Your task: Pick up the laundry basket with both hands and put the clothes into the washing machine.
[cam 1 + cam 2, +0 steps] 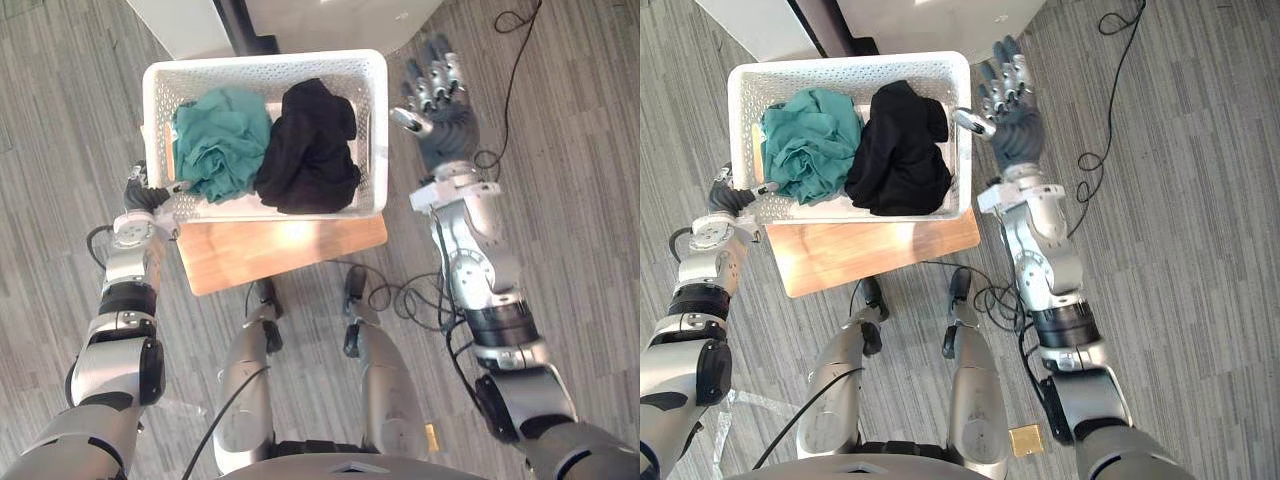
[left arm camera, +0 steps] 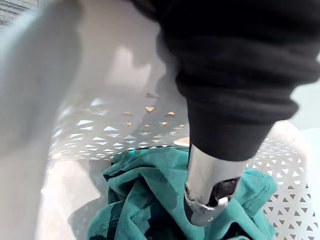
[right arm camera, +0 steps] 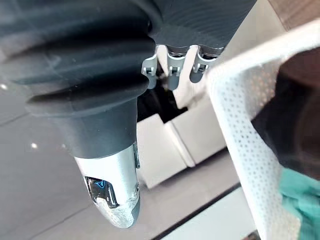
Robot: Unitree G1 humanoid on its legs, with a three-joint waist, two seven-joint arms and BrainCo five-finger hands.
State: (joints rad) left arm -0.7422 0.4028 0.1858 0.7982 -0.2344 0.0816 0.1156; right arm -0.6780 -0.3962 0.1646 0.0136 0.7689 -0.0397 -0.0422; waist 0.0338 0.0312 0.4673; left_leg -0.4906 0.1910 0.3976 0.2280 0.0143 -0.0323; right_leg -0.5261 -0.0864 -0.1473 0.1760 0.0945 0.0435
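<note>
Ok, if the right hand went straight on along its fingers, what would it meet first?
Likely the white appliance beyond the basket; the right hand, open, points alongside the basket's right wall, not into it. Depth is unclear.

the laundry basket (image 1: 262, 62) sits on the surface (image 1: 280, 250). inside the basket the left garment (image 1: 215, 140) and the right garment (image 1: 310, 145) lie side by side, touching. the left robot hand (image 1: 148, 197) is at the basket's near left corner, and the right robot hand (image 1: 445, 125) is just beside its right wall, apart

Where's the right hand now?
Eye views: the right hand is open beside the right wall of the white laundry basket, near its far corner, thumb towards the rim.
</note>
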